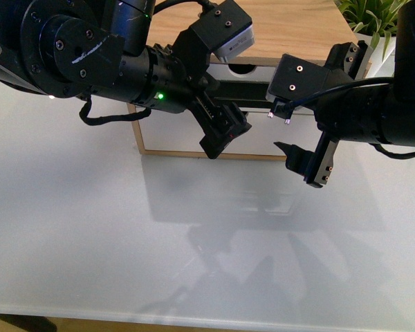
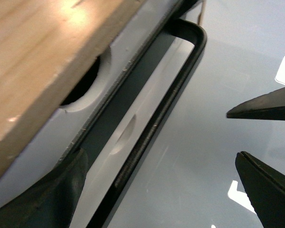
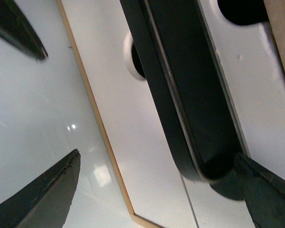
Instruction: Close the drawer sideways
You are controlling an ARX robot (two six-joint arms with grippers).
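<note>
The drawer (image 1: pixel 263 72) is the shallow upper one in a light wood cabinet, with a white front and a dark notch in its top edge. Its long black bar handle (image 1: pixel 249 92) runs below. My left gripper (image 1: pixel 225 135) is open in front of the handle's left part. In the left wrist view the handle (image 2: pixel 171 99) runs between its open fingers, close to one finger (image 2: pixel 52 199), with the drawer front (image 2: pixel 118 47) beside it. My right gripper (image 1: pixel 301 162) is open at the handle's right end. In the right wrist view the handle end (image 3: pixel 194 156) sits next to one finger (image 3: pixel 266 194).
A white drawer front (image 1: pixel 263 135) without a handle lies below, framed in wood. The cabinet's wood top (image 1: pixel 290 28) is at the back. A potted plant (image 1: pixel 373 17) stands at the back right. The glossy white table (image 1: pixel 194 242) stretches in front.
</note>
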